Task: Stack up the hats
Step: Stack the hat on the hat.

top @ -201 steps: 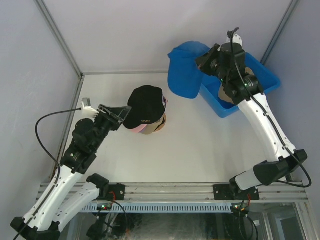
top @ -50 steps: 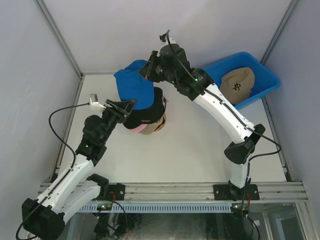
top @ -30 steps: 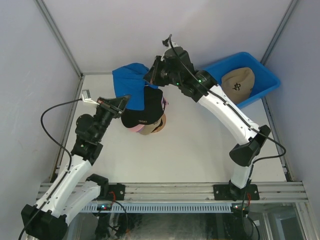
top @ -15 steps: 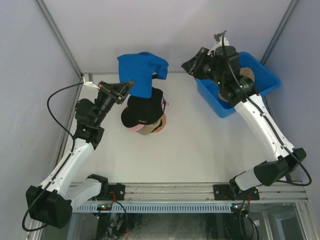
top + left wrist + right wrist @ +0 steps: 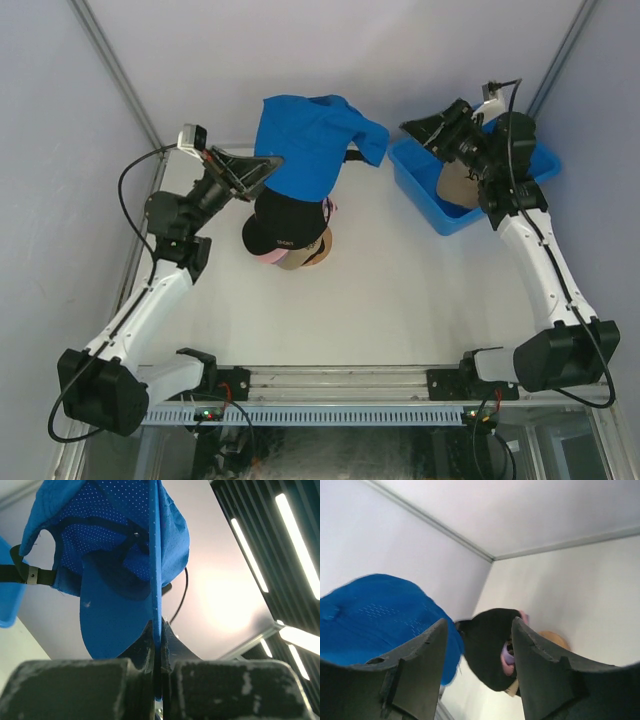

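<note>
The left jaws are clamped on an edge of the blue cap [image 5: 310, 145], holding it high in the air above the black cap [image 5: 285, 222] that tops the stack on the table [image 5: 400, 300]. The right jaws stand apart, empty, over the bin [image 5: 435, 212], where a tan cap [image 5: 455, 185] lies.

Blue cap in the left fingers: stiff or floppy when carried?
Probably floppy: the blue cap droops and sags from the left gripper. Its brim looks stiffer and holds a smooth curve. Likely light, since a pinch on one thin edge carries it.
</note>
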### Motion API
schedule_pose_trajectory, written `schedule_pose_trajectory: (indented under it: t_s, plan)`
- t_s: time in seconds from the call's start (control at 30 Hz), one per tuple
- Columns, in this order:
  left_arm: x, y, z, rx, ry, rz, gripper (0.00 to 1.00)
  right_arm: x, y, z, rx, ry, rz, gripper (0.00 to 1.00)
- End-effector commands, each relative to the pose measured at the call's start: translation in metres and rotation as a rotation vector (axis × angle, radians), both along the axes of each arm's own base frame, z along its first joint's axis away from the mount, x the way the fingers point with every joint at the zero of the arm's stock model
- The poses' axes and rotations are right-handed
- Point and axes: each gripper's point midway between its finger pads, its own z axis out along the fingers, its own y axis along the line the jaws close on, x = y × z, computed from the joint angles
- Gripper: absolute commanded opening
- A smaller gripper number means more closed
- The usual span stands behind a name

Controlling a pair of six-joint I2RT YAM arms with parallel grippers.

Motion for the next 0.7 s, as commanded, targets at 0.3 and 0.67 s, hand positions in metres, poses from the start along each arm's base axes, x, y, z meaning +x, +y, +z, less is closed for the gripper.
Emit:
schedule_pose_trajectory:
  t_s: [0.3, 0.67]
  plan:
    - [-0.069, -0.009, 0.028, -0.013, -0.142, -0.306, 0.0, -0.081, 0.042, 0.078, 0.267, -0.187, 0.538, 0.65]
    - [-0.086, -0.016, 0.019, -0.027, -0.157, -0.426, 0.0, -0.136, 0.077, 0.086, 0.333, -0.158, 0.798, 0.72]
